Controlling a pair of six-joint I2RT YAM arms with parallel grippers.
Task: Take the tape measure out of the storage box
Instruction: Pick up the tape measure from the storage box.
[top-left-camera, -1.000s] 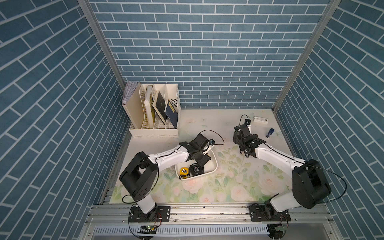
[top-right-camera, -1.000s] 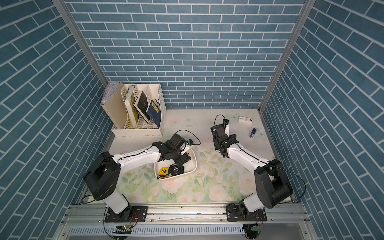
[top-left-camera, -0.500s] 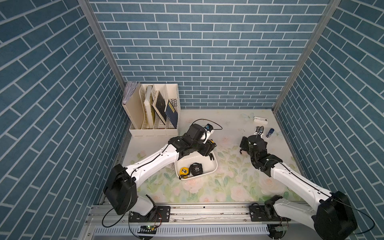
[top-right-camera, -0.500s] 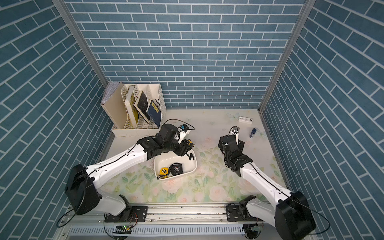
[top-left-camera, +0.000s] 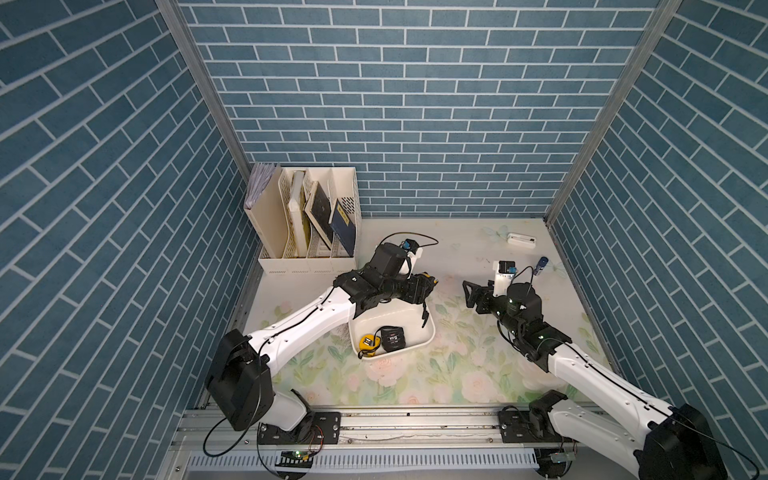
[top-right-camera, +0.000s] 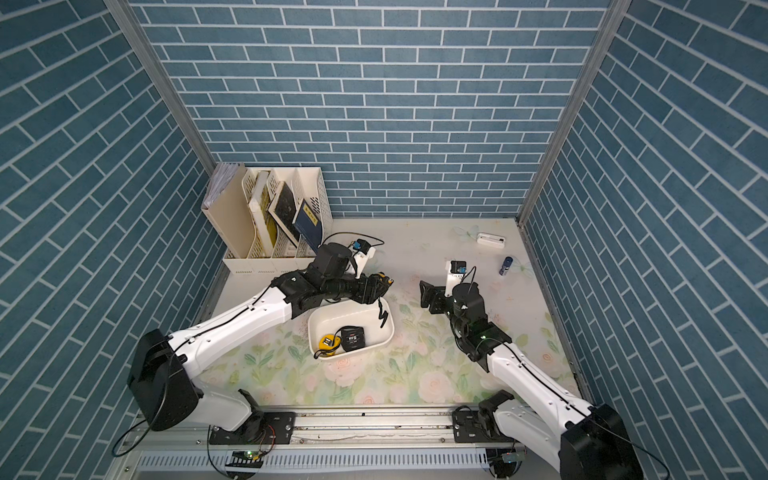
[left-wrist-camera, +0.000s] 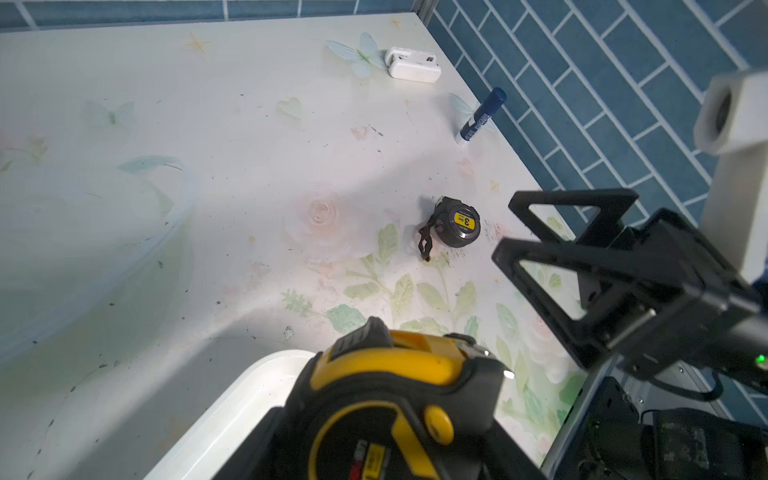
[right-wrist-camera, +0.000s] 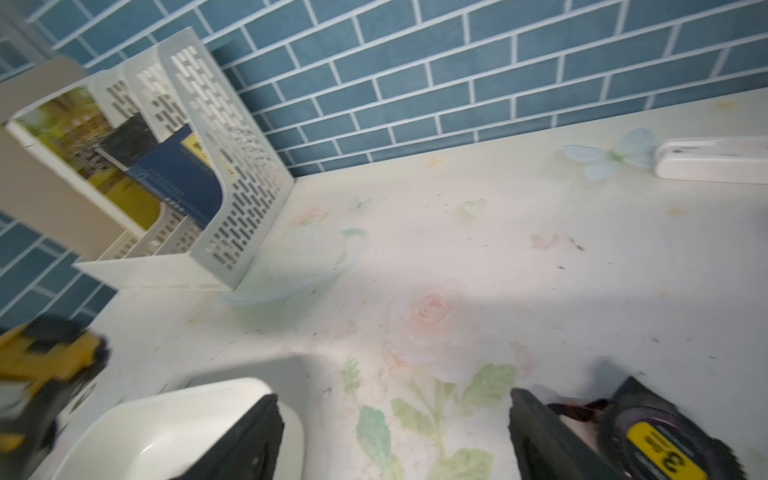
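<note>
Clamping left gripper (top-left-camera: 420, 288): you have it clenched on the yellow-and-black tape measure (left-wrist-camera: 395, 399).
Tape measure: held above the storage box (top-left-camera: 429, 337) far rim, strap dangling.
Your right gripper (top-left-camera: 471, 293): jaws spread, empty, beside a grey tape measure (left-wrist-camera: 457, 222) on the table (left-wrist-camera: 208, 124).
Box contents: yellow reel (top-left-camera: 366, 341), black reel (top-left-camera: 392, 336).

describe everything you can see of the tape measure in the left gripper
The yellow tape measure has a hard-looking yellow case wrapped in black rubbery bumpers, a round yellow button on its side and a partly hidden label. A black wrist strap hangs from it. The left gripper is shut on it, holding it in the air above the rim of the storage box.
</note>
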